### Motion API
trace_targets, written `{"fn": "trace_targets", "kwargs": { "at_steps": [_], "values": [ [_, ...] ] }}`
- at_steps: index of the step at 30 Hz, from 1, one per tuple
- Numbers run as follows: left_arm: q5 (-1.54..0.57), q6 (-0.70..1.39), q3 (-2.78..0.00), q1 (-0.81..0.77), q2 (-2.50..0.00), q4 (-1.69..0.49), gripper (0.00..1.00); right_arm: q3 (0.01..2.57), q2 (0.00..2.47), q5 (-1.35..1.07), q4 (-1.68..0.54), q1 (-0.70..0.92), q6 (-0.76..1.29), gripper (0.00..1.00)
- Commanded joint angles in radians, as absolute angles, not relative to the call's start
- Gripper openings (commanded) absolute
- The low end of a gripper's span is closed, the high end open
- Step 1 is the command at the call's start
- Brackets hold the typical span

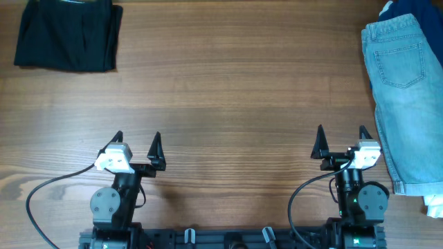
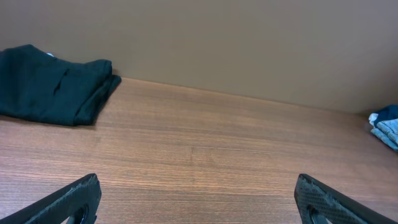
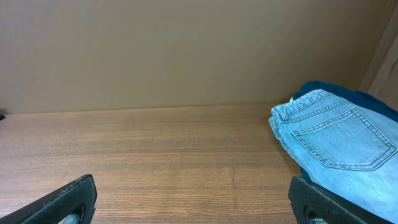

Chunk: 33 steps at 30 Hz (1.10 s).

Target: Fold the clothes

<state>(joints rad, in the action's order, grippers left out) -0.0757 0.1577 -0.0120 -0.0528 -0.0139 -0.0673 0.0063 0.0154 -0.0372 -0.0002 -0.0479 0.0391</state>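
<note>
Pale blue denim shorts (image 1: 408, 97) lie at the table's right edge, back pocket up, waistband at the far end and cuffed hem near the front. They also show at the right of the right wrist view (image 3: 339, 152). My right gripper (image 1: 340, 144) is open and empty, just left of the shorts' lower part. My left gripper (image 1: 136, 146) is open and empty at the front left, over bare wood. Both pairs of jaws show wide apart in the left wrist view (image 2: 198, 202) and the right wrist view (image 3: 193, 202).
A folded black garment (image 1: 69, 34) lies at the far left corner, also in the left wrist view (image 2: 56, 84). A navy garment (image 1: 415, 8) lies under the shorts at the far right. A white item (image 1: 435, 205) peeks out at the right edge.
</note>
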Motion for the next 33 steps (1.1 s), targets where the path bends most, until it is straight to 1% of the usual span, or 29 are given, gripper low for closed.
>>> {"fn": "trace_targets", "kwargs": {
  "at_steps": [1, 30, 32, 33],
  "values": [
    [-0.07, 0.138, -0.006, -0.047, -0.007, -0.072, 1.0, 0.005, 0.005, -0.052, 0.002, -0.05, 0.027, 1.0],
    [-0.07, 0.138, -0.006, -0.047, -0.007, -0.072, 1.0, 0.005, 0.005, -0.052, 0.003, -0.05, 0.028, 1.0],
    [-0.07, 0.138, -0.006, -0.047, -0.007, -0.072, 1.0, 0.005, 0.005, -0.065, 0.023, -0.05, 0.041, 1.0],
    [-0.07, 0.138, -0.006, -0.047, -0.007, -0.072, 1.0, 0.005, 0.005, -0.105, 0.047, -0.05, 0.087, 1.0]
  ]
}}
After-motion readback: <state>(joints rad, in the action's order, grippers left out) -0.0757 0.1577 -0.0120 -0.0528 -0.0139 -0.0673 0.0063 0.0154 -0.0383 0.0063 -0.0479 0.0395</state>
